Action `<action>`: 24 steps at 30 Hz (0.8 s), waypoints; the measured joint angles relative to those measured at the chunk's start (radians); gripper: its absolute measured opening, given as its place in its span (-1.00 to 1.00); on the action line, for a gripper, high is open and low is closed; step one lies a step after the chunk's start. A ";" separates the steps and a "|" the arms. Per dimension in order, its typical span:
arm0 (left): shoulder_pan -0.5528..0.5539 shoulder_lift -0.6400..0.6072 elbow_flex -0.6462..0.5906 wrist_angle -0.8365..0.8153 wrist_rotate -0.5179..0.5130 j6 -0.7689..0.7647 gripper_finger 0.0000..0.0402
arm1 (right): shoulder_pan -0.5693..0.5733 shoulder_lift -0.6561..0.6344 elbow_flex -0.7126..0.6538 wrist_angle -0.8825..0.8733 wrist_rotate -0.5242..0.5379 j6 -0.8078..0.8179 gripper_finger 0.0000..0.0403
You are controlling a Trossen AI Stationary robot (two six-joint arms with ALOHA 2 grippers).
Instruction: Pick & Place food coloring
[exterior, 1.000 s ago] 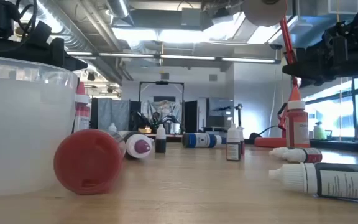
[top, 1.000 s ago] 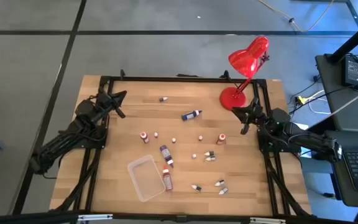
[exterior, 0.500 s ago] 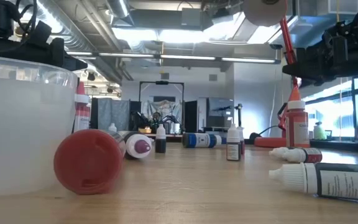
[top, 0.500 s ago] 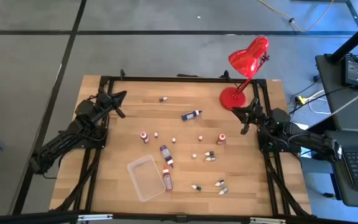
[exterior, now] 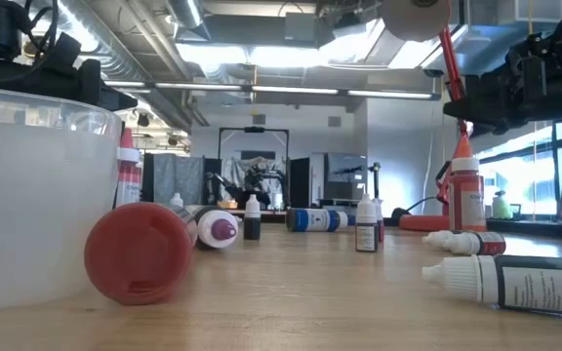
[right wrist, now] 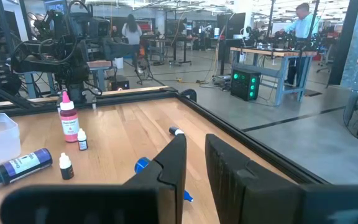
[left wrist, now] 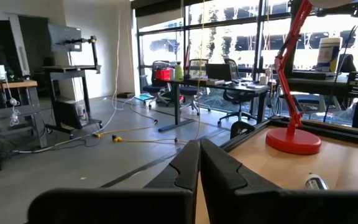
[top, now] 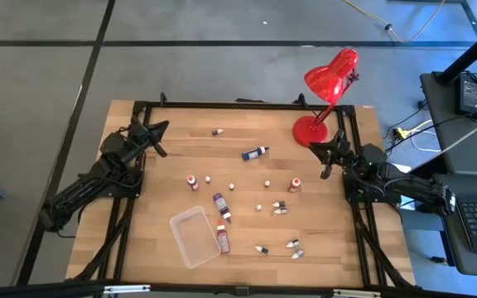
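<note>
The food coloring bottles [top: 222, 207] are scattered all over the middle of the wooden table [top: 172, 170], well apart from both claws, and we've got nothing picked up. A red one [top: 223, 239] lies on its side touching the clear tray [top: 190, 237], a purple one [top: 220, 202] lies just past it, and a blue one [top: 255, 152] lies nearer the red desk lamp [top: 330, 83]. A few small pale ones [top: 294, 249] sit on the right gripper's side of the pile. Our left gripper [top: 157, 130] hangs over its own corner of the table with fingers pressed together on nothing, far from every bottle. The right gripper [top: 327, 151] is parked next to the lamp base, fingers slightly open and empty, with an upright red bottle [top: 294, 185] the nearest one.
</note>
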 joint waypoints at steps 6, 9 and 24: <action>0.000 0.000 0.000 0.000 0.000 0.000 -0.95 | 0.000 0.000 0.000 0.000 0.000 0.000 -0.68; 0.000 0.000 0.000 0.000 0.000 0.000 -0.94 | 0.000 0.000 0.000 0.000 0.000 0.001 -0.68; 0.000 0.000 0.000 0.000 0.000 0.000 -0.94 | 0.000 0.000 0.000 0.000 0.000 0.001 -0.68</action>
